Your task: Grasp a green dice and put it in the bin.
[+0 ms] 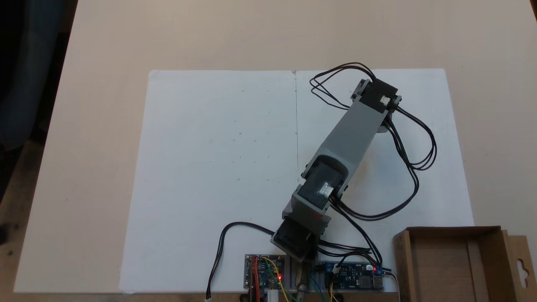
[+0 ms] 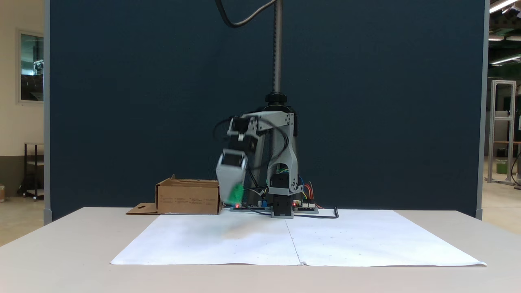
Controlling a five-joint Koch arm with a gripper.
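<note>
Fixed view, side on: dice [image 2: 235, 194] up off the table, pinched in the gripper [image 2: 235, 196], blurred mid-swing.
Grasp done, drop left; bin [image 2: 188, 197] just at 9 o'clock of the dice, apparently empty, near wall to clear. From above: boards [image 1: 314, 277] and loose cables [image 1: 413, 167] near the arm, bin [image 1: 444, 231] at 5 o'clock.

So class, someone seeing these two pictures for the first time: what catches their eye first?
Probably the grey arm, stretched across the white paper sheet with black cables looping off it. Next, in a fixed view, the blurred gripper with the green dice at its tip, raised above the table beside the brown cardboard bin.
</note>
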